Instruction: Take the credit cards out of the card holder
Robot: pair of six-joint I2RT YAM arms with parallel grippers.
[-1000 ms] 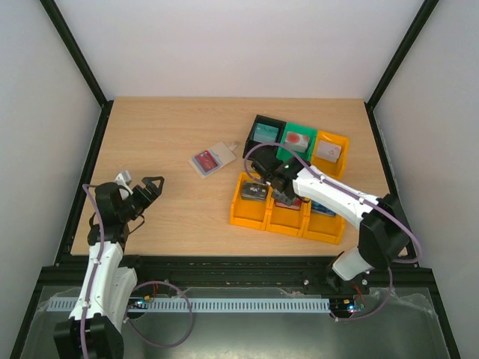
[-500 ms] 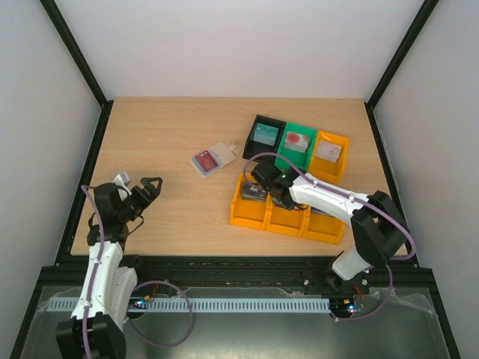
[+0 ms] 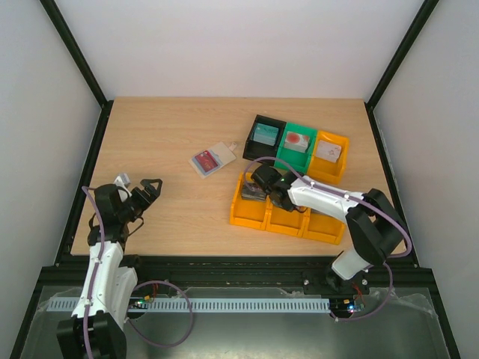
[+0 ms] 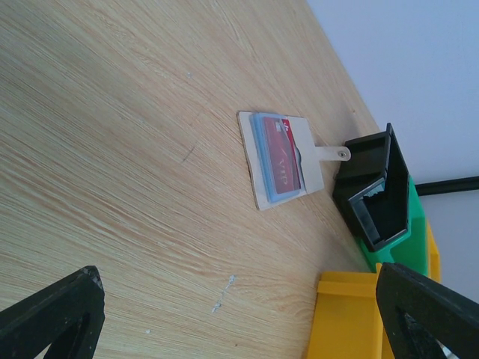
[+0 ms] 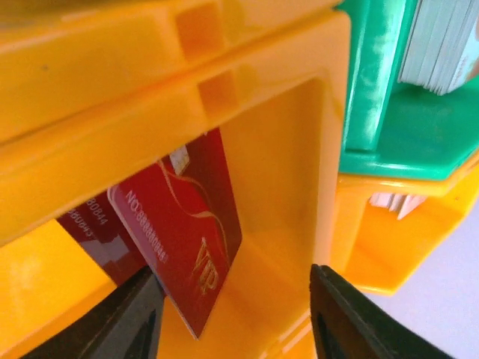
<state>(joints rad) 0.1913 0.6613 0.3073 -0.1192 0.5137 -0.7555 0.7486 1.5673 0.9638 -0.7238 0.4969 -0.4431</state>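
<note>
Two robot arms over a wooden table [image 3: 150,134].
Right gripper [image 5: 232,299] over a yellow bin [image 5: 284,149], fingers parted, a red card [image 5: 187,239] leaning loose inside. Left gripper [image 4: 239,314] spread wide, empty. The card holder [image 4: 258,179] lies open mid-table, a second red card [image 4: 284,153] tucked in it.

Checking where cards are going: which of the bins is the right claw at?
The middle yellow bin of the near row; the right claw hangs over it, with a red card leaning inside.
</note>
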